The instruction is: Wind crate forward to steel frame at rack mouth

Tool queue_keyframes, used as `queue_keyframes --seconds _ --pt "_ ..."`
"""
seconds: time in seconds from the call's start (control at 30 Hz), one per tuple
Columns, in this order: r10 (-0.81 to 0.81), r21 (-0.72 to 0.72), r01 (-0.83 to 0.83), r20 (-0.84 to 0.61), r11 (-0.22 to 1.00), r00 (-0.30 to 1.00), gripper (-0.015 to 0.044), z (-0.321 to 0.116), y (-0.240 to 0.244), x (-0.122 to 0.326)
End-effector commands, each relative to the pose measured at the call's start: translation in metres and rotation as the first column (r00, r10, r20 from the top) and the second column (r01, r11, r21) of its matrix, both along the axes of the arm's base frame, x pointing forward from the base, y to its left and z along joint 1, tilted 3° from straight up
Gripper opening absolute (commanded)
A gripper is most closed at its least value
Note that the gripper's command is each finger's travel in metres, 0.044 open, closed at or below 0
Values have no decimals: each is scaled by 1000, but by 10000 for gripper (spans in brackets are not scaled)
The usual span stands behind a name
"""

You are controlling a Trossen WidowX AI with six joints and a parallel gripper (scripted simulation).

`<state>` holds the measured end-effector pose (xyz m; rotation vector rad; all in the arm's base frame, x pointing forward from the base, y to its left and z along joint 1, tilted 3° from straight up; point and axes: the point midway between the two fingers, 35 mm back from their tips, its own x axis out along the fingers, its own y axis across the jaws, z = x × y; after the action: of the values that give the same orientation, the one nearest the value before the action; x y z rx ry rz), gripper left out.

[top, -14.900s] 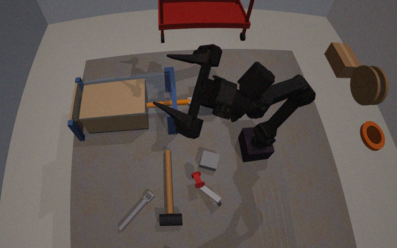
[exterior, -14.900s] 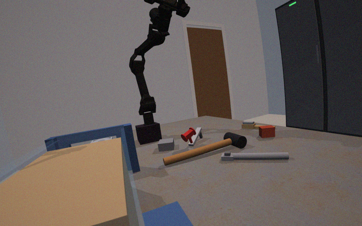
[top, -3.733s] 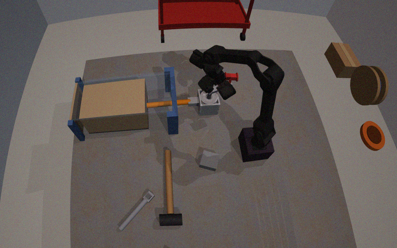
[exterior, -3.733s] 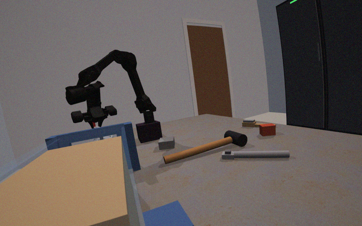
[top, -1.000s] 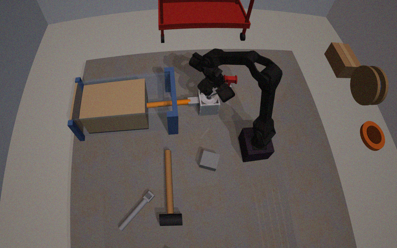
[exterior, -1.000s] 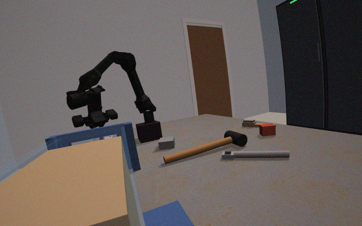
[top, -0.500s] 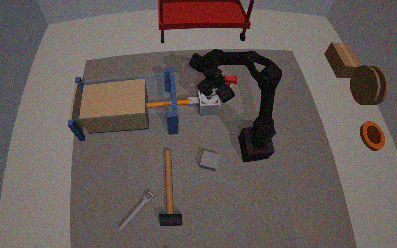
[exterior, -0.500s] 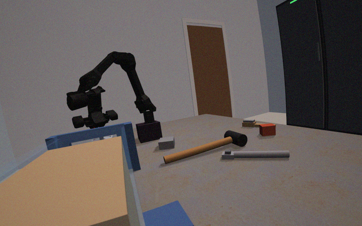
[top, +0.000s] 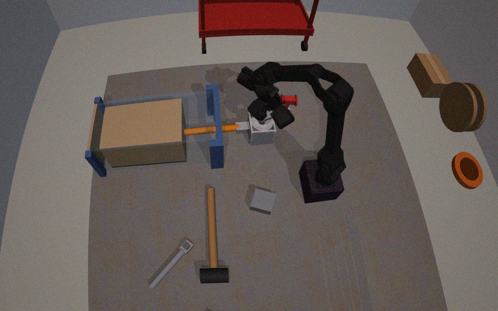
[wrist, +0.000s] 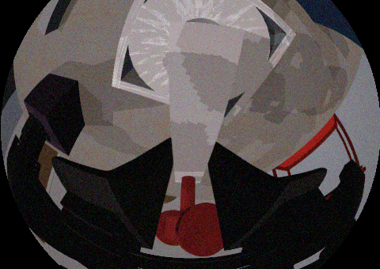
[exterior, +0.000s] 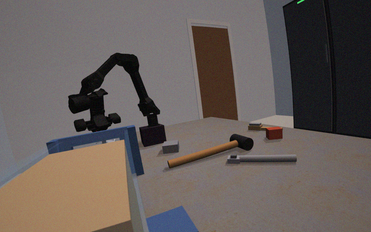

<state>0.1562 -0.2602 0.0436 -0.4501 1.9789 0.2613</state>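
My gripper (top: 269, 114) (wrist: 191, 145) is shut on the winch handle's pale grey bar (wrist: 210, 43), above the winch (top: 262, 138) (wrist: 144, 35). The handle's red grip (top: 289, 100) (wrist: 203, 230) stands out past the fingers. The bar's far end lies over the middle of the winch drum; the square key is hidden, so I cannot tell how deep it sits. The tan crate (top: 142, 119) (exterior: 80, 184) looks flat inside the cubby, with a gap between its front and the blue frame (top: 218, 123) (exterior: 94, 136). The orange strap (top: 196, 131) runs from the crate towards the winch.
A mallet (top: 212, 228) (exterior: 204, 153), a grey square-headed bar (top: 167, 268) (exterior: 267, 158) and a grey block (top: 263, 199) (exterior: 170, 147) lie on the bench. A red block (exterior: 273, 133) lies farther off. A red cart (top: 254, 17) stands beyond the bench.
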Motion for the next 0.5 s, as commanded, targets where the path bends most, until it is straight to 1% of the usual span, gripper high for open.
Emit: queue_keyframes --seconds 0.0,0.3,0.47 --pt "2 0 -2 -1 1000 1000 0 0 0 0" --pt "-1 0 1 0 1000 1000 0 -2 0 0" --pt "-73 -2 73 2 997 997 0 -4 3 -2"
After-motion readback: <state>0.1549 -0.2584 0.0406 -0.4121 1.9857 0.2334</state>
